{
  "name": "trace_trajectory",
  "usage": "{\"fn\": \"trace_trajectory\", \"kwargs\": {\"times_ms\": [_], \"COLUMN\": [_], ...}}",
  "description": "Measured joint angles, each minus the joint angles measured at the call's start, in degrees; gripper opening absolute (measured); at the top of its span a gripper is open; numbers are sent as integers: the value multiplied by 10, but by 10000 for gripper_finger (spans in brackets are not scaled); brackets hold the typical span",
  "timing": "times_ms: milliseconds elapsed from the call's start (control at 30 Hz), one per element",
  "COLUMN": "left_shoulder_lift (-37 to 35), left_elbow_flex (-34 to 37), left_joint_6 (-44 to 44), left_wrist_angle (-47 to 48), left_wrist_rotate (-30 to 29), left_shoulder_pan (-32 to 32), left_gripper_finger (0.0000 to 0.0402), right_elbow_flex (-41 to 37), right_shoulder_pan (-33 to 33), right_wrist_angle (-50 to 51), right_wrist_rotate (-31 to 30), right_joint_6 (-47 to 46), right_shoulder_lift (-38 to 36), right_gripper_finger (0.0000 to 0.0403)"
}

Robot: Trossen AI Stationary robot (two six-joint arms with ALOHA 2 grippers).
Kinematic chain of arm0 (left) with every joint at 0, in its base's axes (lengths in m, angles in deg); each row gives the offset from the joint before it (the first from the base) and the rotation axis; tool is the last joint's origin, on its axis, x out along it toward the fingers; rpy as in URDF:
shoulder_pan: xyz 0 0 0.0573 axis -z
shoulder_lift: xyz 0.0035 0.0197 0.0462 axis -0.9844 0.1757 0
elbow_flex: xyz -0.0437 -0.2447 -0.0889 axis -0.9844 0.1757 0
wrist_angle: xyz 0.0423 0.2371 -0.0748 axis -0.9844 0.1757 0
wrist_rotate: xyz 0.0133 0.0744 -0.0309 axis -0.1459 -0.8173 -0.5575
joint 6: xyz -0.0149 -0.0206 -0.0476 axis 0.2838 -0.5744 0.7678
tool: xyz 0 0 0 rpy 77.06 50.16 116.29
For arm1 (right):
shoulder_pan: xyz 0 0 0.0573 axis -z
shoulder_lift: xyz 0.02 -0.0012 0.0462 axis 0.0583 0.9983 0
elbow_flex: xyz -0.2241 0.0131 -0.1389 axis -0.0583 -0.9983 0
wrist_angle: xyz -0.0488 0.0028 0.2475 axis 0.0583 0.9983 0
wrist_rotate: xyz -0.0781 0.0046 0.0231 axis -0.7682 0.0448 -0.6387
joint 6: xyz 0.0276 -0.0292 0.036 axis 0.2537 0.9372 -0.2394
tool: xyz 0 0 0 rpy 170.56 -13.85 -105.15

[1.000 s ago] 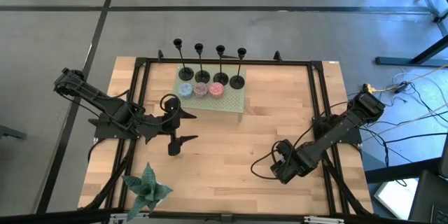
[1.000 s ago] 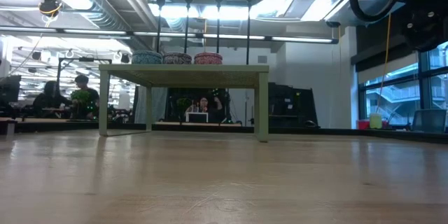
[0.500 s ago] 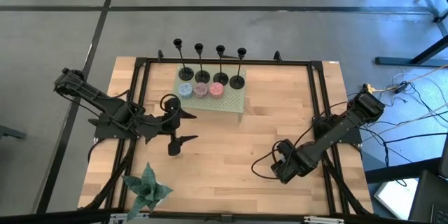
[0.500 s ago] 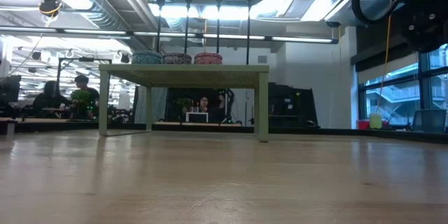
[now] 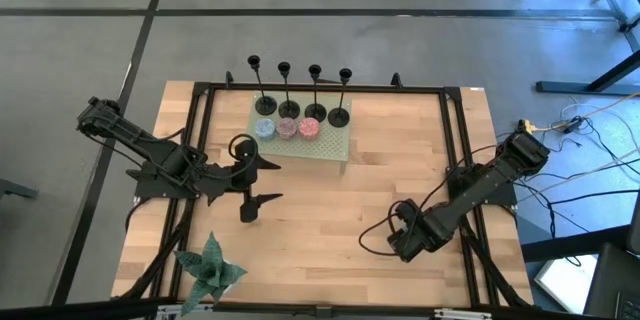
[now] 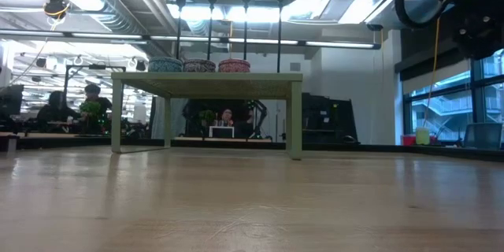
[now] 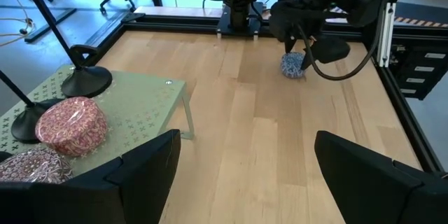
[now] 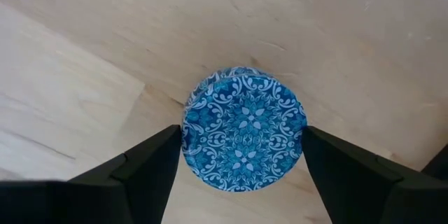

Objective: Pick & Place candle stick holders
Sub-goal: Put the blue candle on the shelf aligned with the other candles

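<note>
Several black candle stick holders (image 5: 314, 90) stand in a row, by their round bases, along the far side of a small green stand (image 5: 335, 145); their stems (image 6: 245, 24) rise above it. My right gripper (image 5: 400, 238) points down at the table's near right, shut on a blue patterned round tin (image 8: 243, 140). My left gripper (image 5: 272, 181) hovers open at the left, near the stand's left end, with nothing between its fingers (image 7: 147, 168). My right gripper has the blue tin's round side wall (image 8: 187, 140) between its two fingers, one on each opposite side. The fingers come from above, pointing down. The tin lies flat, patterned top up, and seems to rest on the table (image 7: 292, 64).
Three round tins, blue (image 5: 265, 129), pink (image 5: 288, 128) and red (image 5: 309, 127), sit on the stand in front of the holders. A green plant (image 5: 210, 268) stands at the near left corner. Black rails (image 5: 320, 88) frame the table. People sit in the room beyond (image 6: 227, 118).
</note>
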Motion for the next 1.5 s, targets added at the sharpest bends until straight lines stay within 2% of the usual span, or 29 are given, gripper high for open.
{"fn": "trace_trajectory", "kwargs": {"times_ms": [133, 267, 433, 633, 833, 1067, 1500], "left_shoulder_lift": [0, 0, 0, 0, 0, 0, 0], "left_elbow_flex": [0, 0, 0, 0, 0, 0, 0], "left_joint_6": [0, 0, 4, 11, 20, 21, 21], "left_wrist_angle": [0, 6, 20, 20, 19, 19, 19], "left_wrist_rotate": [0, 0, 3, 36, 45, 46, 46], "left_shoulder_pan": [0, 0, 0, 0, 0, 0, 0], "left_gripper_finger": [327, 327, 327, 327, 327, 327, 327], "right_elbow_flex": [0, 0, 0, 0, 0, 0, 0], "right_shoulder_pan": [0, 0, 2, 4, 3, 2, -20], "right_wrist_angle": [0, -1, 4, 24, 20, 19, 2], "right_wrist_rotate": [36, 43, 42, 43, 52, -4, 24], "right_joint_6": [15, 29, 21, 0, -5, -20, -23], "right_shoulder_lift": [0, 0, 0, 0, 0, 0, 3], "right_gripper_finger": [298, 303, 333, 362, 364, 365, 365]}}
